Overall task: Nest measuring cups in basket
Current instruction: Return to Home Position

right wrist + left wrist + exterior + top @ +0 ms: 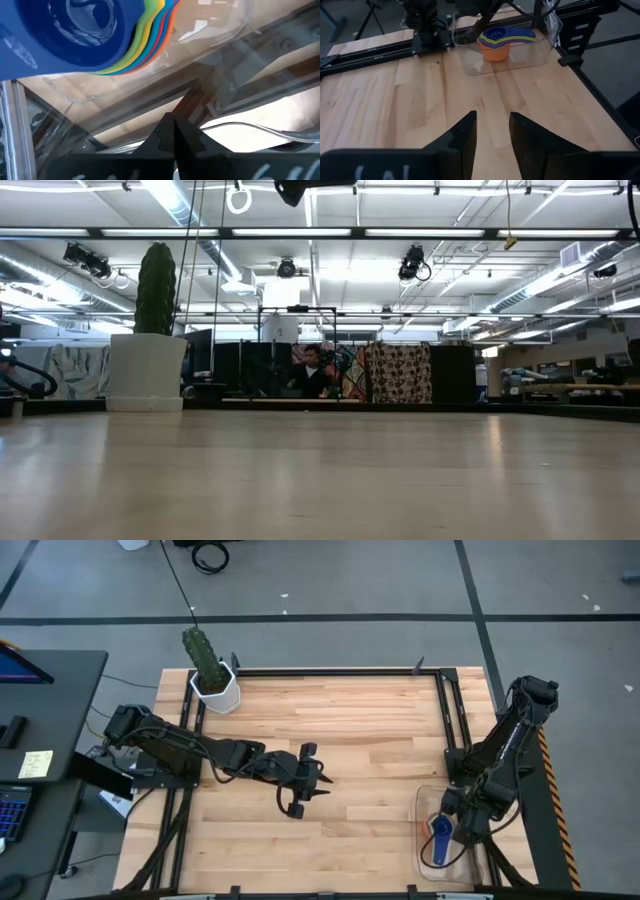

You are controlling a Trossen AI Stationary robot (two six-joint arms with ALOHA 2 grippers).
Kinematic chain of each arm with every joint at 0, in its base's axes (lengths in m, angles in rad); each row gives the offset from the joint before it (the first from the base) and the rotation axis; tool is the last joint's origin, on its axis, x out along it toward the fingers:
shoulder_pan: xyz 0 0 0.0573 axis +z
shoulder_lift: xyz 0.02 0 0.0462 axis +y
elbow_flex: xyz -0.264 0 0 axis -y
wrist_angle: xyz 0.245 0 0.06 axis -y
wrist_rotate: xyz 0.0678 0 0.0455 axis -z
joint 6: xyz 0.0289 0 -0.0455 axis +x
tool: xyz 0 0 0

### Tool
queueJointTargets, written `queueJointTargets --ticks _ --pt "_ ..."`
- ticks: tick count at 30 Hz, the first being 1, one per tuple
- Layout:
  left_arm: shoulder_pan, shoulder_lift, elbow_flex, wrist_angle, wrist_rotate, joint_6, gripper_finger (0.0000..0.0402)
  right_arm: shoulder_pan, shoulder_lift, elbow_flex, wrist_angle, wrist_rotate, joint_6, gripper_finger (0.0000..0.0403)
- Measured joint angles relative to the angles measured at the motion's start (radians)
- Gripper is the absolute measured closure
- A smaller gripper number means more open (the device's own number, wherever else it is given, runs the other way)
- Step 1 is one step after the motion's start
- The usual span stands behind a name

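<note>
1. Right gripper (173,142): jaws pressed together, holding nothing. It hangs over the clear rectangular plastic basket (418,840) at the right-hand corner of the light wooden table (350,730), seemingly just above the rim.
2. The nested stack of coloured plastic measuring cups (502,42) sits inside that basket, dark blue on top and orange at the bottom.
3. Left gripper (492,137): jaws slightly apart and empty, above the table's middle, well apart from the basket.

A green cactus (203,652) stands in a white hexagonal pot (218,692) at a corner of the wooden table (350,730); 1 person (313,372) shows in the room beyond it
</note>
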Motion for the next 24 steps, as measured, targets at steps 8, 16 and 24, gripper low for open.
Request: queueJointTargets --ticks 8,16,24 --pt "-0.001 0.000 0.000 0.000 0.000 -0.001 0.0280 0.001 0.000 0.007 0.026 -0.003 -0.040 0.0403" --pt "-0.001 0.000 0.000 0.000 0.000 -0.002 0.0280 0.001 0.000 0.168 -0.048 0.152 -0.185 0.0403" --pt "-0.001 0.000 0.000 0.000 0.000 -0.002 0.0280 -0.017 0.019 0.228 0.236 0.454 -0.509 0.0403"
